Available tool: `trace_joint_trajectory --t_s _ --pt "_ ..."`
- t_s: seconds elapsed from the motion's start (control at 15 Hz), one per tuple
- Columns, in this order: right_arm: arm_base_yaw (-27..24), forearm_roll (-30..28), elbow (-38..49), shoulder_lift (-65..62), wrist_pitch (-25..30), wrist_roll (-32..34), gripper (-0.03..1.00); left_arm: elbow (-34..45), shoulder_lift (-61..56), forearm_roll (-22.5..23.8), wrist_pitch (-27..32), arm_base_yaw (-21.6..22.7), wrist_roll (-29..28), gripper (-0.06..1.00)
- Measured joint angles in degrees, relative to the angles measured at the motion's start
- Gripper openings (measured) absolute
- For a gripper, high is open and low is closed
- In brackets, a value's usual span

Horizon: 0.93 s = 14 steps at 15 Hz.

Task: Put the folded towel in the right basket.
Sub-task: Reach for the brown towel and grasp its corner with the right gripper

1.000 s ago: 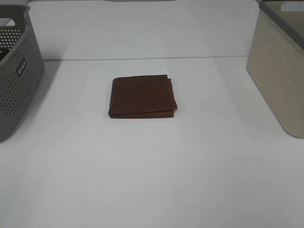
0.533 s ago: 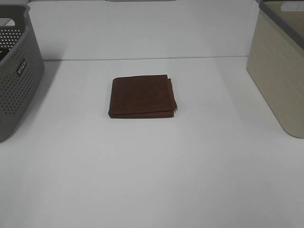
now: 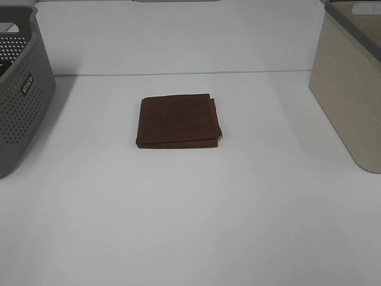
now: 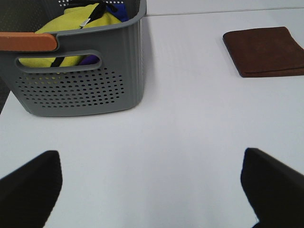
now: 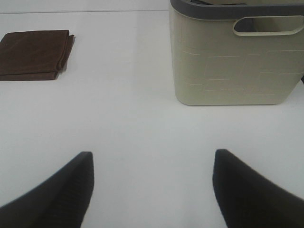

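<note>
The folded towel, dark brown and roughly square, lies flat on the white desk near its middle, with its layered loose edges turned toward the right side. It sits between the two baskets and well apart from both. The right basket, beige with a grey rim and a cut-out handle, stands on the desk at the right edge of the high view. A grey perforated basket stands at the left edge; the left wrist view shows yellow cloth inside it, along with something blue and what may be a black strap, though that corner is too cramped to be sure.

The left fingers are spread wide apart above bare desk, holding nothing, near the grey basket. The right fingers are likewise parted and empty, hanging over the desk just short of the right basket, with the towel off to the side.
</note>
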Motion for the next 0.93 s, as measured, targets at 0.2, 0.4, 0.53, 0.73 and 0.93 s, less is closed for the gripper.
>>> trace_joint_trajectory --t_s 0.2,0.4,0.53,0.73,0.93 --pt "0.0 0.0 -0.5 2.1 -1.4 0.0 0.67 0.0 0.0 0.0 0.0 0.0 0.0 0.97" --pt "0.0 0.0 -4.4 12.5 -8.4 0.0 0.67 0.0 0.0 0.0 0.0 0.0 0.0 0.97" --pt "0.0 0.1 -8.5 23.2 -11.9 0.0 0.67 0.0 0.0 0.0 0.0 0.0 0.0 0.97" --pt "0.0 0.3 -18.7 42.5 -13.6 -1.7 0.67 0.0 0.0 0.0 0.0 0.0 0.0 0.97" --pt "0.0 2.6 -31.6 59.4 -13.3 -3.3 0.67 0.0 0.0 0.0 0.0 0.0 0.0 0.97"
